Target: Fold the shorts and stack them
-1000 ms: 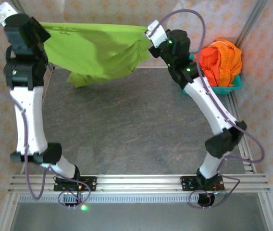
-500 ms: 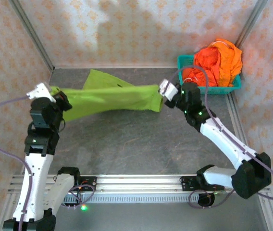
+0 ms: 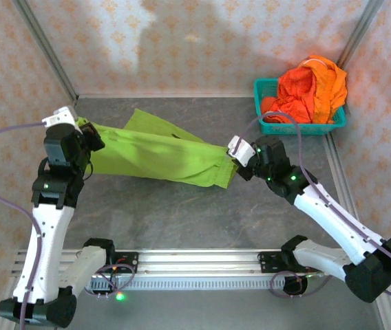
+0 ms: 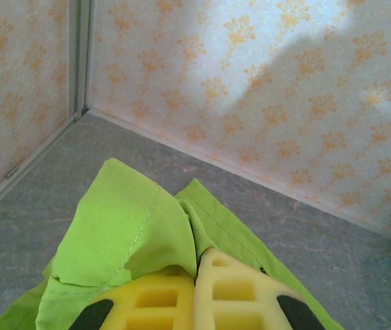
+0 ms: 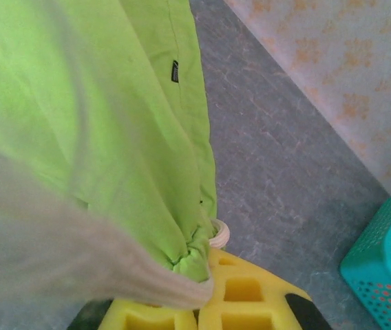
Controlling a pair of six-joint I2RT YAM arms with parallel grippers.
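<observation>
both arms held well above the desk, left claw at nine o'clock, right claw at three, each clamped on the green shorts stretched between.

- lime green shorts: pulled out long, left to right, over counter; one leg trailing toward back wall
- orange shorts: crumpled heap in basket, far right corner
</observation>
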